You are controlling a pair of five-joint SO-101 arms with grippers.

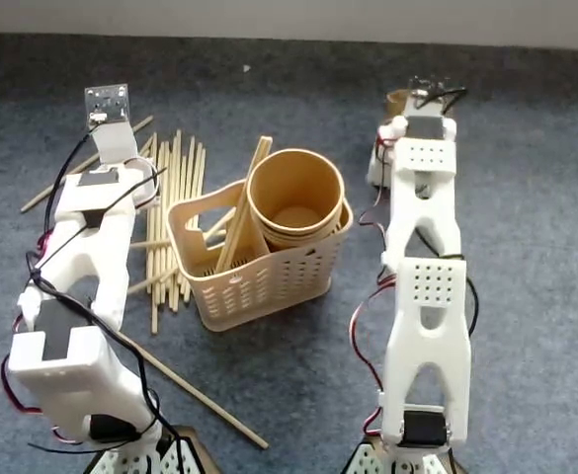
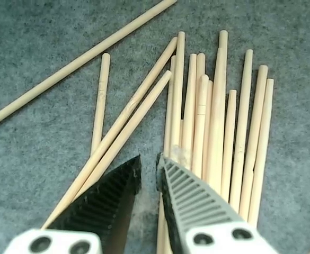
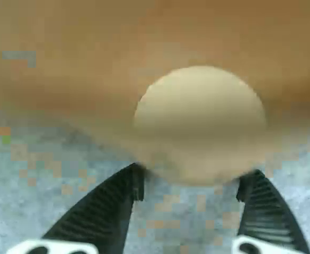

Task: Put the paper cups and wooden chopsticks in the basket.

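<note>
A speckled blue-grey carpet (image 1: 526, 148) covers the whole work surface (short-piled and felty where seen up close (image 2: 33, 159)), and a pale plain strip (image 1: 269, 15) runs along its far edge.

The surface (image 1: 536, 197) is covered from edge to edge with a grey-blue, short-piled fabric like carpet, flecked lighter and darker. Along its far edge runs a plain, whitish-grey band (image 1: 219, 15). It meets the fabric in a nearly straight line that dips slightly toward the far right corner. Whether the band is a wall or a floor cannot be told. A tiny white speck (image 1: 246, 68) lies on the fabric near the far edge. The light is soft and even, casting only faint, blurred shadows. Seen close, the fabric looks mottled and slightly fuzzy.
</note>
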